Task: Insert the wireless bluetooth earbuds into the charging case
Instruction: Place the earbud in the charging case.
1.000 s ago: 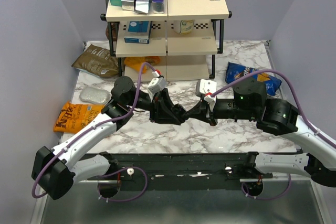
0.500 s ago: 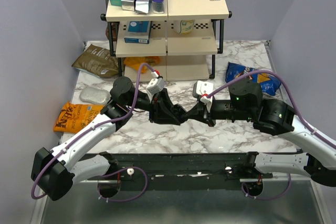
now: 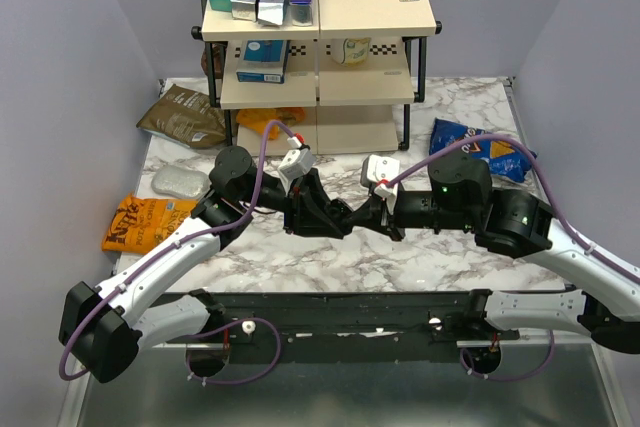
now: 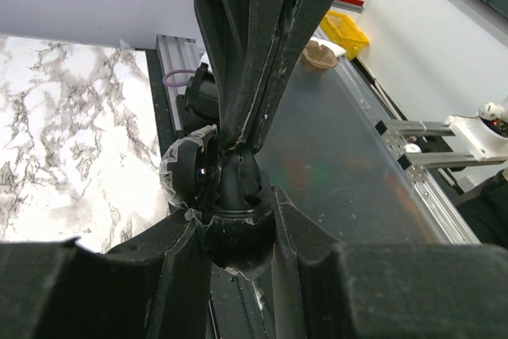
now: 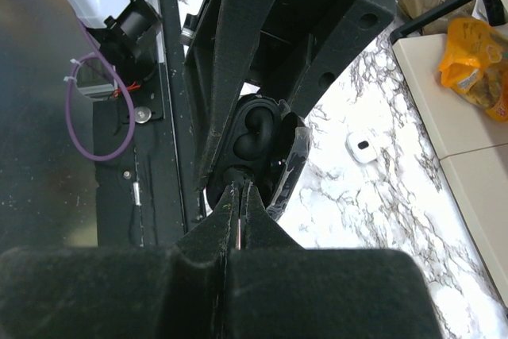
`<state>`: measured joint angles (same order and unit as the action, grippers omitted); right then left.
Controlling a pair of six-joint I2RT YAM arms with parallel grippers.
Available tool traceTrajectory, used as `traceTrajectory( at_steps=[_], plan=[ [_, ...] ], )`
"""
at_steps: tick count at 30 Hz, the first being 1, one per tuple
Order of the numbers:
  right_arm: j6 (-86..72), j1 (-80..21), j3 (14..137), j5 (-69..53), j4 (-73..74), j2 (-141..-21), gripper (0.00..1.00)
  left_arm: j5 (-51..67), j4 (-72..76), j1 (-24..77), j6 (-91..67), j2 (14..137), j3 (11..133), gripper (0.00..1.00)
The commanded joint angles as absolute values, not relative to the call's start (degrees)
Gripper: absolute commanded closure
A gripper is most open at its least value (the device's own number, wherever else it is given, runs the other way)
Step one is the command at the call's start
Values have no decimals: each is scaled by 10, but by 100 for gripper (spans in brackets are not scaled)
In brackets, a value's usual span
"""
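Note:
The black oval charging case [image 4: 235,237] is clamped between the fingers of my left gripper [image 4: 234,220], with its lid [image 4: 186,174] hinged open. Above the table's middle, my right gripper [image 3: 360,217] meets my left gripper [image 3: 338,217] tip to tip. The right wrist view looks into the open case [image 5: 274,160]: one black earbud [image 5: 258,129] sits in its cavity. My right gripper [image 5: 240,188] is shut, its tips touching a second dark earbud [image 5: 238,172] at the case's near end. The left gripper's fingers [image 5: 226,77] flank the case.
A shelf rack [image 3: 320,47] with boxes stands at the back. Snack bags lie around: orange [image 3: 145,222], brown [image 3: 182,115], blue [image 3: 485,147], and a silver pouch [image 3: 180,182]. A small white object [image 5: 361,147] lies on the marble table beyond the case.
My right arm has slid left, pushing its shut tips closer into the case. The left arm and the case have stayed put.

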<state>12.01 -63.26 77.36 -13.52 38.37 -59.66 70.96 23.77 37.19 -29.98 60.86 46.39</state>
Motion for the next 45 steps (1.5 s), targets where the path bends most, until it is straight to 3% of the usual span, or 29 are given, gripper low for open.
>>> traceTrajectory(
  at_steps=[1,6,13,20,26,29,31,35,39,45],
  plan=[
    [113,-641,766,-124,372,-603,99,700,250,372,-289,596,480,100],
    [107,-642,767,-109,370,-602,99,700,252,372,-290,597,480,100],
    [92,-642,777,-76,363,-592,72,698,252,372,-289,596,475,100],
    [78,-642,795,-55,358,-583,58,695,252,372,-289,593,474,100],
    [60,-642,799,-11,324,-551,57,686,255,373,-290,592,463,100],
    [48,-642,817,-19,337,-569,69,679,258,374,-290,589,460,100],
    [42,-642,820,-35,339,-579,72,674,258,374,-290,590,460,100],
    [21,-642,813,-64,322,-596,65,667,252,379,-285,589,461,100],
    [15,-642,807,-74,310,-605,64,661,232,382,-268,586,461,100],
    [1,-642,779,41,268,-581,65,649,214,388,-248,577,455,100]
  ],
)
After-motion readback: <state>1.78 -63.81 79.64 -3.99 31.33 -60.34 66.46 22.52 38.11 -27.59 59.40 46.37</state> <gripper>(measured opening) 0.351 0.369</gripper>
